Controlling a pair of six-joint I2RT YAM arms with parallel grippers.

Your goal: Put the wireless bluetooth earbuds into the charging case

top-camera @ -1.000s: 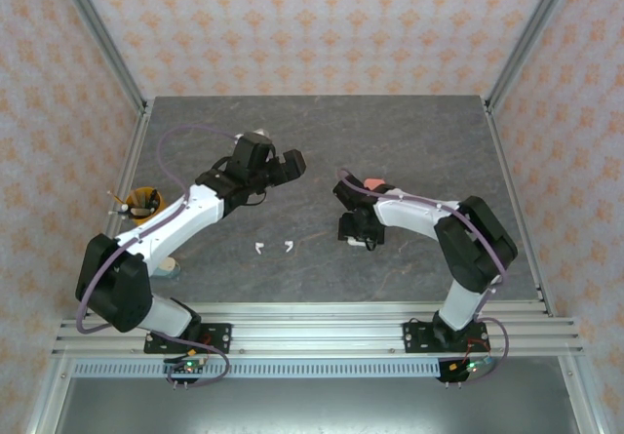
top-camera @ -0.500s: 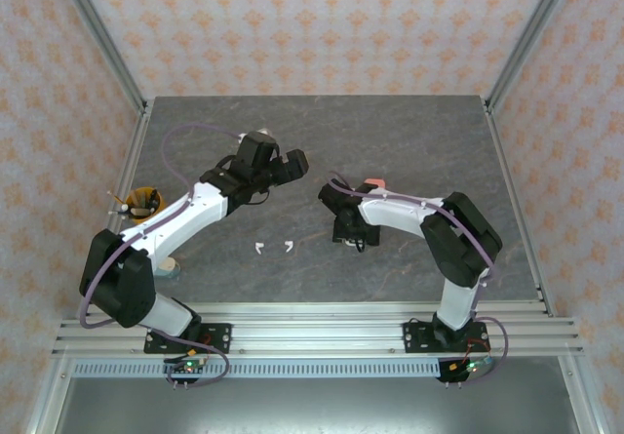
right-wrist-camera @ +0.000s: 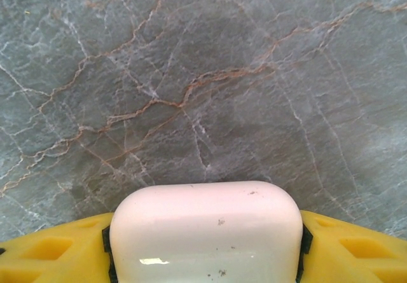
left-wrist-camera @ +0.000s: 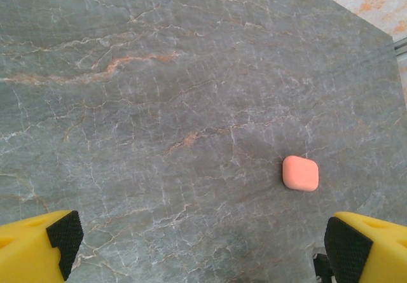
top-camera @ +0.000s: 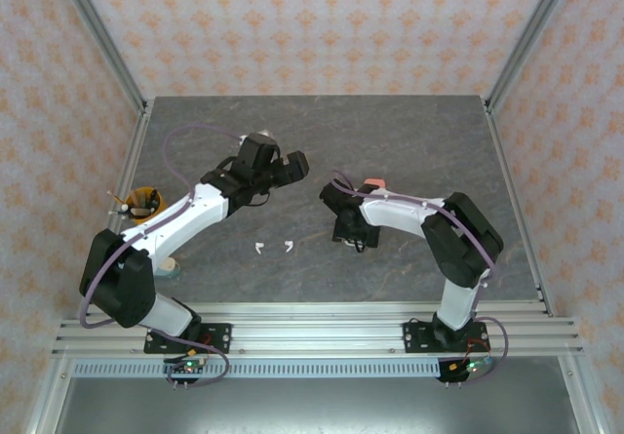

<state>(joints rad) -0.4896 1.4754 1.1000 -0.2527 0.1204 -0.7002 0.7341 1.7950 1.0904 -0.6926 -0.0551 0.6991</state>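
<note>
Two white earbuds (top-camera: 259,249) (top-camera: 290,248) lie side by side on the grey stone table (top-camera: 409,132), near the front middle. The coral-pink earbuds are out of view. My right gripper (top-camera: 351,231) is shut on a white charging case (right-wrist-camera: 206,232), held low over the table to the right of the earbuds. A coral-pink case (top-camera: 373,182) (left-wrist-camera: 300,173) lies flat just behind the right arm. My left gripper (top-camera: 292,166) hangs open over bare table to the left of the coral case, with nothing between its yellow fingers (left-wrist-camera: 38,245).
An orange cup (top-camera: 144,200) holding small items stands at the left edge of the table. A small teal object (top-camera: 168,268) sits beside the left arm's base link. Metal frame posts rise at the back corners.
My right gripper has shifted a little to the left with the white case, uncovering more of the coral case. The left arm has barely moved.
</note>
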